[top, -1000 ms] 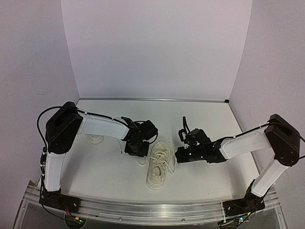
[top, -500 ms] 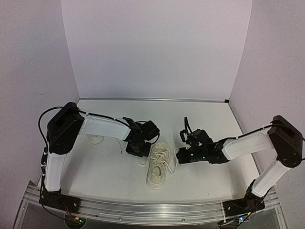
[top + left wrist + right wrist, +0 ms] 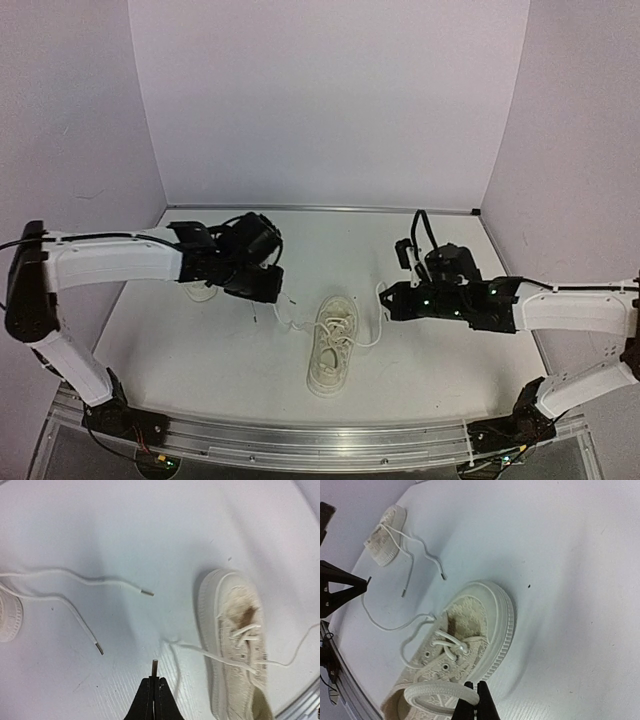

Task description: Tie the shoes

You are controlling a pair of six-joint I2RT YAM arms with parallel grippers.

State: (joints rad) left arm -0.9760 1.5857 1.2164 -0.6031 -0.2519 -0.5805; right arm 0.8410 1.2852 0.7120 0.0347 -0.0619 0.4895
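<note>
Top external view: we see one shoe lying mid-table toward the front edge. The other shoe sits near the left edge. The left gripper has its fingers pinched together on the left lace tip. The right gripper is clamped on the right lace, which loops up beside the shoe.

White table, lilac walls (evenly lit)
</note>
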